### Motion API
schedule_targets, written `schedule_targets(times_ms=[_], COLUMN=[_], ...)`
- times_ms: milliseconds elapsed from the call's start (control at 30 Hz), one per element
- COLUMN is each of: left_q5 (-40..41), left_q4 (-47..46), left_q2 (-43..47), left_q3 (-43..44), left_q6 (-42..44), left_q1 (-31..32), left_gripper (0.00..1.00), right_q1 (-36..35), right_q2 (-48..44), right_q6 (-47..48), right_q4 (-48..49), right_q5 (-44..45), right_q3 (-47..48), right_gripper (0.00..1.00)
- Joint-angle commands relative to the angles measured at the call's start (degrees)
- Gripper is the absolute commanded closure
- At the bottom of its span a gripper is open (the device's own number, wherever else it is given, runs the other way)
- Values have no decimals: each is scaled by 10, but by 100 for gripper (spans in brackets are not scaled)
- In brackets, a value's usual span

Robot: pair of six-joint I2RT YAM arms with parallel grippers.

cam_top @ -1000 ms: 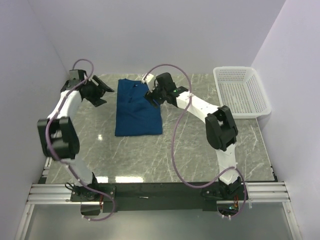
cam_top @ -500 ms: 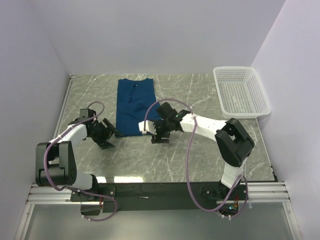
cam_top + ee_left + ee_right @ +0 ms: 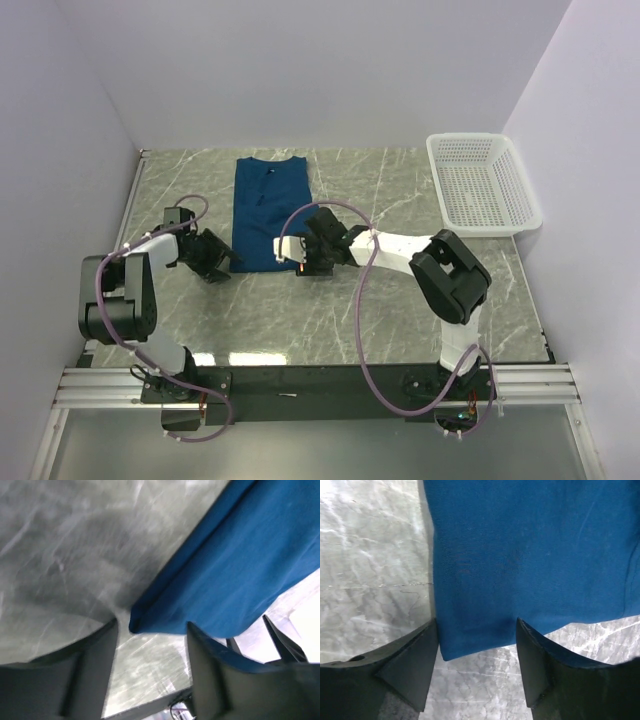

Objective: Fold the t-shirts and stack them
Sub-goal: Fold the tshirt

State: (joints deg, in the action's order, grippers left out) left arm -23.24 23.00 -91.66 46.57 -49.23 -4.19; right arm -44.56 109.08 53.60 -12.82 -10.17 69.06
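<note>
- The dark blue cotton t-shirt [image 3: 270, 210] is folded into a long narrow rectangle. It lies flat on the grey marble-patterned worktop [image 3: 400, 310], left of centre, with its collar at the far end and its hem at the near end.
- The white plastic mesh basket [image 3: 484, 190] sits at the far right corner of the worktop, well apart from the t-shirt.
- The left arm [image 3: 155, 248] is folded low by the worktop's left edge. Its forearm reaches to the right, and its wrist is down at the t-shirt's near left corner.
- The left jaws are spread. In the left wrist view, the doubled corner of the t-shirt [image 3: 240, 565] pokes in between the two dark fingers [image 3: 95, 665], with bare worktop [image 3: 60, 555] beside it. I cannot tell whether either finger touches the cloth.
- The right arm [image 3: 400, 245] has its black elbow bent out to the right. Its white forearm stretches to the left, low over the worktop, and ends at the t-shirt's near right corner.
- The right jaws are also spread. In the right wrist view, the two fingers [image 3: 410, 665] straddle the near hem of the t-shirt [image 3: 530, 555]. The corner sits just inside the finger on that view's left, and the worktop [image 3: 370, 555] shows beyond it. Nothing is pinched there.
</note>
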Motion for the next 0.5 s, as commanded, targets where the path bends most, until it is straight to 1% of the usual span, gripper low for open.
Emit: schedule_targets(times_ms=[0,33,67,100,133,167,200,233,267,300,333,367,400,433,467], left_q5=[6,4,-2,-9,-17,-24,-34,-38,-42,-45,-47,-48,-58,-63,-67], left_q4=[-36,-46,-50,-55,-66,-70,-72,-73,-74,-74,-68,-63,-57,-52,-36], left_q2=[-26,-30,-34,-44,-48,-52,-54,-53,-49,-37,-28,-20,2,16,31], left_q3=[10,11,13,13,13,14,13,12,4,-2,-16,-24,-33,-56,-69], left_q6=[-5,-5,-5,-5,-5,-5,-4,-3,-1,1,6,10,12,14,16], left_q1=[4,5,5,5,6,6,8,9,11,10,10,10,10,10,11], left_gripper=[42,44,47,56,62,67,77,84,99,99,99,99,99,100,100], right_q1=[-3,-3,-3,-4,-4,-4,-4,-6,-7,-8,-7,-7,-8,-8,-8], right_q2=[9,11,16,17,18,19,19,18,13,10,1,-5,-13,-35,-47], right_q6=[-2,-2,0,1,1,3,4,6,12,17,27,34,44,54,84], right_q4=[33,32,32,31,28,25,22,22,20,12,6,-4,-38,-61,-88], right_q5=[20,21,22,23,20,17,16,11,8,0,-17,-29,-44,-63,-102], right_q3=[10,12,13,14,15,16,14,12,6,4,0,-6,-8,-12,-18], right_gripper=[33,34,37,41,44,52,56,62,70,75,86,91,92,97,100])
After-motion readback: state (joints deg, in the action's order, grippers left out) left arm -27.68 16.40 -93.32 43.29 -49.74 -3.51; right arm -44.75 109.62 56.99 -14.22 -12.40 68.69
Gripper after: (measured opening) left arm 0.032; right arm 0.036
